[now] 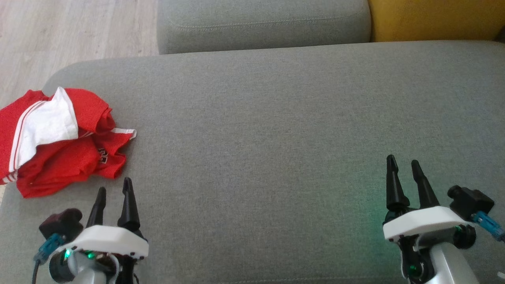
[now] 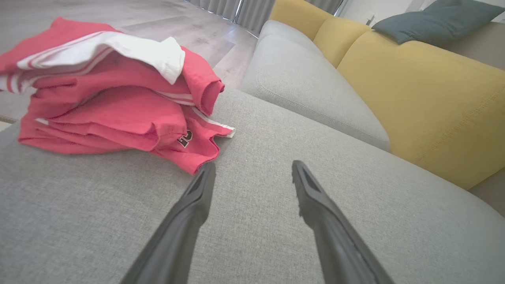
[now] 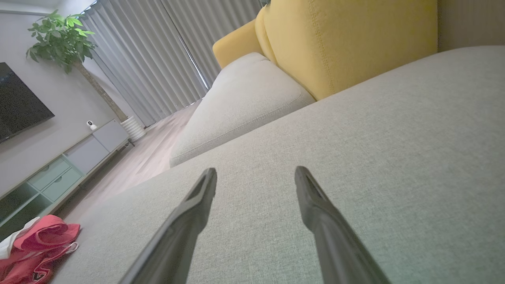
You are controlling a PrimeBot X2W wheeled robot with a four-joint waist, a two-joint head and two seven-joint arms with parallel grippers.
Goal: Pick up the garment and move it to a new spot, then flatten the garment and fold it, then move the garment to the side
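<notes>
- Head view: the garment [image 1: 59,146], red with white trim, is lying in a bunched, layered heap at the far left edge of the grey sofa cushion [image 1: 276,138], with part of it overhanging that edge.
- The left claw [image 1: 114,184] is hovering just beside the heap's near edge, its fingers parted and holding nothing. I cannot tell whether a fingertip is touching the cloth.
- The right claw [image 1: 402,159] is sitting well apart from the garment on the far side of the cushion, also spread and empty.
- Left wrist view: the left claw [image 2: 253,163] is gaping open over bare cushion [image 2: 276,236]. The garment [image 2: 110,114] is resting ahead and to the left in several stacked folds, with a white layer draped on top.
- The stack is looking rumpled, with no clean rectangle.
- Right wrist view: the right claw [image 3: 255,169] is standing open over the cushion [image 3: 394,157]. The garment [image 3: 39,244] is showing as a small red heap far off in the lower left corner.
- Judgement: nothing is being carried at this moment. A layered pile off to one side with both claws free could be pointing to a finished fold set aside.
- It could equally be a crumpled garment waiting for its first pickup, and the untidiness is leaving me unable to say which.
</notes>
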